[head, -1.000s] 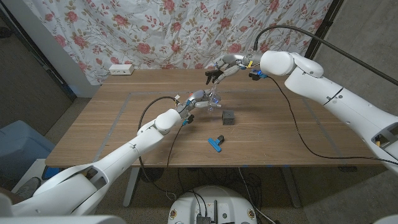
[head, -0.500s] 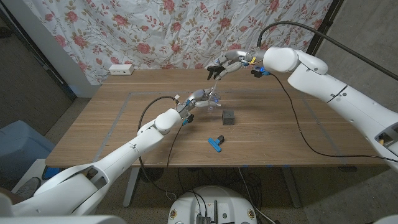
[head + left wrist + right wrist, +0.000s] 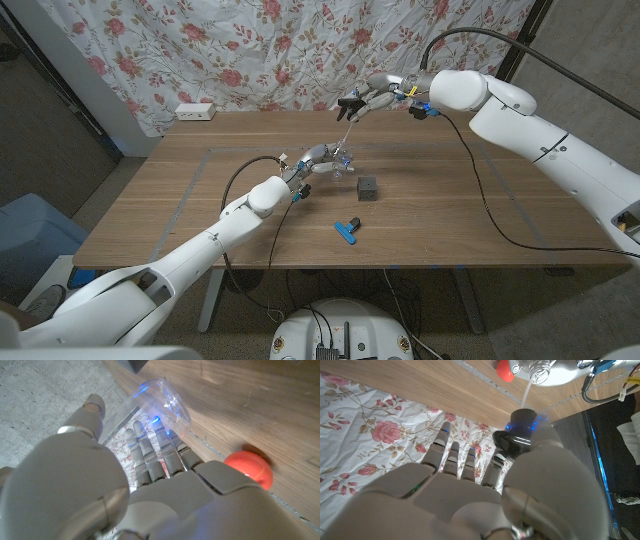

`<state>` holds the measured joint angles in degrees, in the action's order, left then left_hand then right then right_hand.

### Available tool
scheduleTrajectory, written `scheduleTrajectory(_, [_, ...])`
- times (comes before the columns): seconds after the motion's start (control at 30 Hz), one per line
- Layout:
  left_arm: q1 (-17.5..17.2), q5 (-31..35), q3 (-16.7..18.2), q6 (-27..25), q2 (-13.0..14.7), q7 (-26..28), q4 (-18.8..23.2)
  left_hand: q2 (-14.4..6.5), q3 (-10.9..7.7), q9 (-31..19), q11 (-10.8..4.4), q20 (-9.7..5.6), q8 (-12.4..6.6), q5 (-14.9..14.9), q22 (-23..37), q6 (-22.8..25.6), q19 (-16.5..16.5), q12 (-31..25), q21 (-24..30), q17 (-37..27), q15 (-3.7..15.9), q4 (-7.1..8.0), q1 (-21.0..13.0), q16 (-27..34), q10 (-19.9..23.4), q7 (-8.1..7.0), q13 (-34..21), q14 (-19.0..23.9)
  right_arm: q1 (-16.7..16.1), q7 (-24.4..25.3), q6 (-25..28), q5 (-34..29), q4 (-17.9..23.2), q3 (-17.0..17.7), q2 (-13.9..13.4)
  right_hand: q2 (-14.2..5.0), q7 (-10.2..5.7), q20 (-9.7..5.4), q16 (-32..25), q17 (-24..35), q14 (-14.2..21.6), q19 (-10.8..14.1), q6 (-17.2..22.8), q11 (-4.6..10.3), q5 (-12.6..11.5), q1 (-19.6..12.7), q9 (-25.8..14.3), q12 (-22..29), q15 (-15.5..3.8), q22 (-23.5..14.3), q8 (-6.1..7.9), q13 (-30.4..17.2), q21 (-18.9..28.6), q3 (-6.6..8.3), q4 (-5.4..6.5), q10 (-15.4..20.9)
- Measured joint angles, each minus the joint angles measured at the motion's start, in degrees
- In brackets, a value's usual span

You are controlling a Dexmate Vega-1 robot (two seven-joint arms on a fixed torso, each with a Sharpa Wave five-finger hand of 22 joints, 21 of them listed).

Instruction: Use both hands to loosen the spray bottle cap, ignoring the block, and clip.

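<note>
1. Head view: left hand (image 3: 318,157) grips the clear spray bottle (image 3: 341,163) near the middle of the wooden table (image 3: 180,200).
2. Right hand (image 3: 368,101) is raised above the bottle, pinching the black spray cap (image 3: 350,103); its thin dip tube (image 3: 346,128) hangs down toward the bottle.
3. Right wrist view: cap (image 3: 521,418) held off the bottle's open neck (image 3: 540,371).
4. Dark block (image 3: 368,187) just right of the bottle; blue clip (image 3: 347,230) nearer the front edge.
</note>
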<state>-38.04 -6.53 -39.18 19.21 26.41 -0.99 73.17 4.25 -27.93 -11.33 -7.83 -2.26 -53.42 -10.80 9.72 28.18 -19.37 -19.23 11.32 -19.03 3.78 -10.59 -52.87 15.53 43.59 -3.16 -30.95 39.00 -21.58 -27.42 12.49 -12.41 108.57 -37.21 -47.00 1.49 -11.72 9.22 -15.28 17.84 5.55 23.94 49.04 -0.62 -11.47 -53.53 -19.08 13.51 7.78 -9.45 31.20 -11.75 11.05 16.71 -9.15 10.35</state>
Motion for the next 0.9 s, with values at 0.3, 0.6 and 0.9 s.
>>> scheduleTrajectory(0.3, [-0.03, -0.04, 0.07, 0.04, 0.01, 0.15, -0.05, 0.0, 0.0, 0.0, 0.19, 0.0, 0.0, 0.0, 0.0, 0.0, 0.0, 0.0, 0.0, 0.0, 0.0, 0.0, 0.0, 0.0, 0.18, 0.0, -0.27, 0.0, -0.08, 0.57, 0.63, 0.48, 0.95, 0.73, -0.87, 0.0, 0.0, 0.0, 0.0, 0.0, 0.0, 0.0, 0.0, 0.0, 0.01, 0.0, 0.0, 0.0, 0.0, 0.0, 0.19, 0.0, 0.0, 0.18, 0.17, 0.0])
scheduleTrajectory(0.6, [-0.05, -0.04, 0.11, 0.19, 0.0, 0.43, -0.16, 0.0, 0.0, 0.0, 0.59, 0.0, 0.02, 0.0, 0.0, 0.21, 0.0, 0.0, 0.0, -0.27, 0.0, 0.0, 0.0, 0.4, 0.4, 0.2, -0.26, 0.0, -0.1, 0.87, 1.09, 0.89, 1.58, 1.43, -1.62, 0.01, 0.0, 0.0, 0.0, 0.0, 0.0, 0.0, 0.0, -0.31, 0.01, 0.0, 0.0, 0.0, 0.0, 0.0, 0.19, 0.0, 0.0, 0.42, -0.08, 0.31])
scheduleTrajectory(0.9, [-0.01, 0.01, 0.13, 0.32, -0.19, 0.47, -0.56, 0.0, 0.0, -0.28, 0.59, 0.0, 0.14, 0.0, 0.0, 0.21, 0.0, 0.0, 0.0, -0.27, 0.0, 0.0, 0.0, 0.39, 0.4, 0.21, -0.54, 0.0, -0.1, 1.18, 1.58, 2.09, 2.06, 2.3, -2.4, 0.01, 0.0, 0.0, 0.0, 0.0, 0.0, 0.0, 0.0, -0.31, 0.01, 0.0, 0.0, 0.0, 0.0, 0.0, 0.42, 0.0, 0.0, 0.41, -0.08, 0.3])
